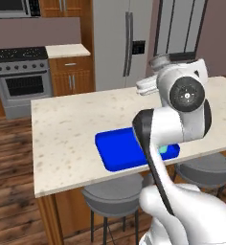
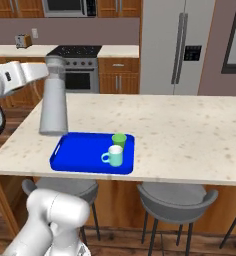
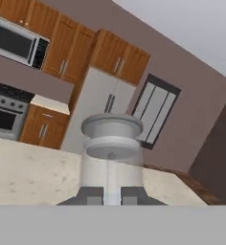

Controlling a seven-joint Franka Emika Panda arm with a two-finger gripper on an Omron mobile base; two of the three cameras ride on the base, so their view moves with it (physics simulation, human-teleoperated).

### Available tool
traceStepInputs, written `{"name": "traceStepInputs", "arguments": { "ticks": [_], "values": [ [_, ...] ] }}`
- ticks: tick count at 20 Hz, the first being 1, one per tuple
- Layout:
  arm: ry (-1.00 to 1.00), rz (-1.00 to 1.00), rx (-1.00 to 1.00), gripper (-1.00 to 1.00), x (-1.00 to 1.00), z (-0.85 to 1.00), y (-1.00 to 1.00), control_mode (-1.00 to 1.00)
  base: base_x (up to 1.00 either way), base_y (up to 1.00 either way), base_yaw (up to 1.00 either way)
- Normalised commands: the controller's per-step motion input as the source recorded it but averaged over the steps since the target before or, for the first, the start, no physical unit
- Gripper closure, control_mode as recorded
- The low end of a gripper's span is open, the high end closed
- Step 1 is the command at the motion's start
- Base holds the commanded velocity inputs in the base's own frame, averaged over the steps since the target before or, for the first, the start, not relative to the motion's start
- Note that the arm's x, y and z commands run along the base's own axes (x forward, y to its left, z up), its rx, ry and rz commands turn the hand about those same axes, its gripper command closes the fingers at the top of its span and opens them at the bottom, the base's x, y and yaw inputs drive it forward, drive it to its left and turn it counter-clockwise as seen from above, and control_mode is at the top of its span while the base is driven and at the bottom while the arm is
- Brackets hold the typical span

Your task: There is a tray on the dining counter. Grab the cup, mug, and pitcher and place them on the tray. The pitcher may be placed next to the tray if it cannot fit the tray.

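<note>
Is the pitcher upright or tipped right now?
Upright: in the right base view the pitcher is held straight, lid on top, its base off the counter.

Wooden cabinets, steel fridge, stove, grey stools, plank floor

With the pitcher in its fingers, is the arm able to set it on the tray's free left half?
Probably yes. The pitcher is held up off the counter, and the cup and mug crowd the tray's right end, so the left half is bare. Nothing stands between.
</note>
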Motion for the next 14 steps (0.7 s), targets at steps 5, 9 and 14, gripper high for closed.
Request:
{"name": "traceStepInputs", "arguments": {
  "ticks": [5, 9, 14],
  "values": [
    [-0.28, -0.74, -0.12, 1.00, 0.49, 0.00, 0.73, -1.00, 0.00, 0.00, 0.00],
    [-0.23, -0.69, -0.13, 1.00, 0.61, -0.02, 0.59, -1.00, 0.00, 0.00, 0.00],
    [-0.15, -0.63, -0.11, 1.00, 0.43, -0.22, 0.32, -1.00, 0.00, 0.00, 0.00]
  ]
}}
